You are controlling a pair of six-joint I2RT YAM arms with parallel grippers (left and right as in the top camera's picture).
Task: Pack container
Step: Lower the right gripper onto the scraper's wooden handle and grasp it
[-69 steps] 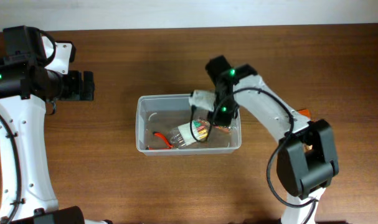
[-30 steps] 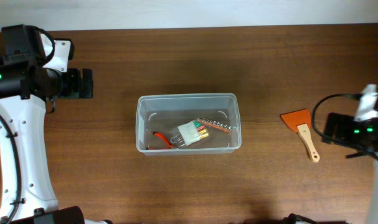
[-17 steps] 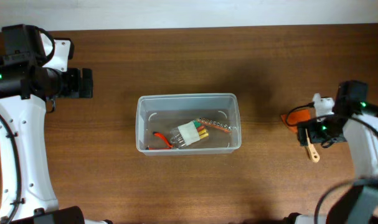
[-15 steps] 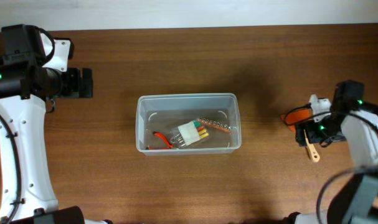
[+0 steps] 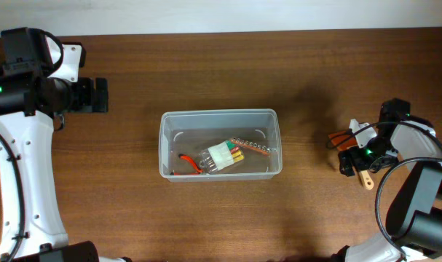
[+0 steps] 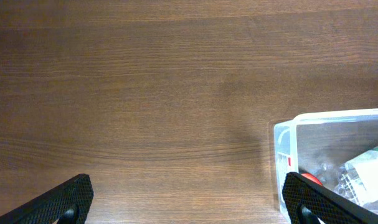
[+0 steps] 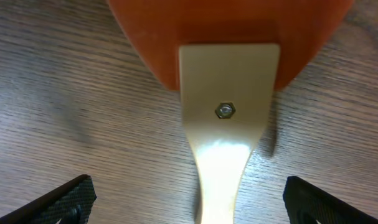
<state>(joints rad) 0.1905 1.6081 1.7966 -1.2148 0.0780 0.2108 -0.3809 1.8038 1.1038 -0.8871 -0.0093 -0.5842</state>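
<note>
Overhead: clear, rimmed, round-cornered container (image 5: pixel 221 113) (tools (image 5: pixel 224 154) inside); left claw (image 6: pixel 189 204) apart; right claw (image 7: pixel 189 202) apart astride scraper (image 7: pixel 229 68)

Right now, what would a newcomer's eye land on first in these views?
The clear container sits mid-table, already holding a white-labelled pack of coloured sticks and a red piece. At the right edge, the right gripper hangs open over an orange scraper with a pale handle, not yet gripped.

Scraper blade (image 7: pixel 228 22) orange, handle (image 7: pixel 225 155) cream; table (image 6: pixel 145 93) brown woodgrain.
</note>
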